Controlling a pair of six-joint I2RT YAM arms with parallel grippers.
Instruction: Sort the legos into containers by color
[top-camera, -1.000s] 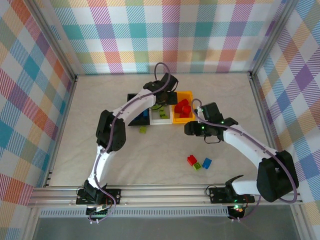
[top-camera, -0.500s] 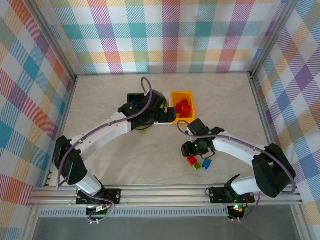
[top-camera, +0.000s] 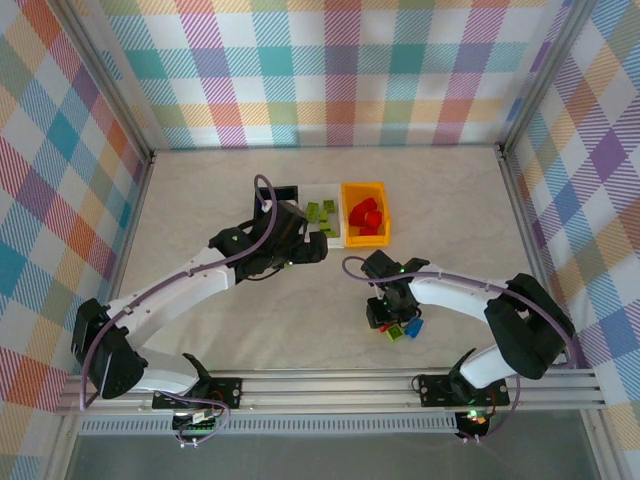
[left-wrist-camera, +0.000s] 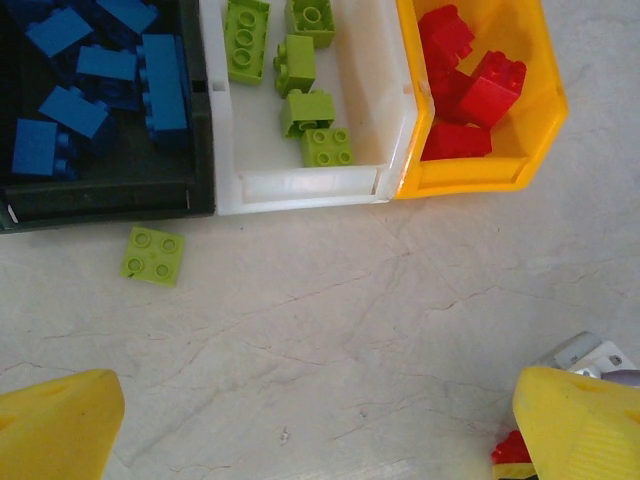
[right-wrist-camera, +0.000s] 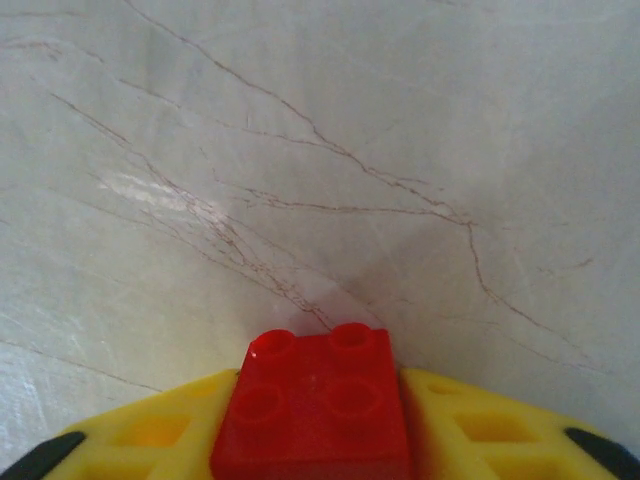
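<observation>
Three joined containers sit at mid-table: a black bin (left-wrist-camera: 110, 200) with blue legos (left-wrist-camera: 160, 85), a white bin (left-wrist-camera: 300, 188) with green legos (left-wrist-camera: 305, 110), and an orange bin (left-wrist-camera: 470, 172) (top-camera: 365, 215) with red legos (left-wrist-camera: 470, 75). A loose green lego (left-wrist-camera: 153, 254) lies on the table in front of the black bin. My left gripper (top-camera: 315, 250) (left-wrist-camera: 320, 440) hovers open and empty just near of the bins. My right gripper (top-camera: 385, 318) (right-wrist-camera: 318, 390) is down at the table, shut on a red lego (right-wrist-camera: 315, 405). A green lego (top-camera: 396, 332) and a blue lego (top-camera: 414, 326) lie right beside it.
The marbled tabletop (top-camera: 450, 200) is walled by an aluminium frame and checkered panels. The left arm stretches diagonally from the near left. The right arm curls in from the near right. The red lego and right gripper show at the lower right corner of the left wrist view.
The left arm drew back from over the bins toward the near side, jaws spreading wide. The right gripper came down onto the loose bricks and closed on the red one.
</observation>
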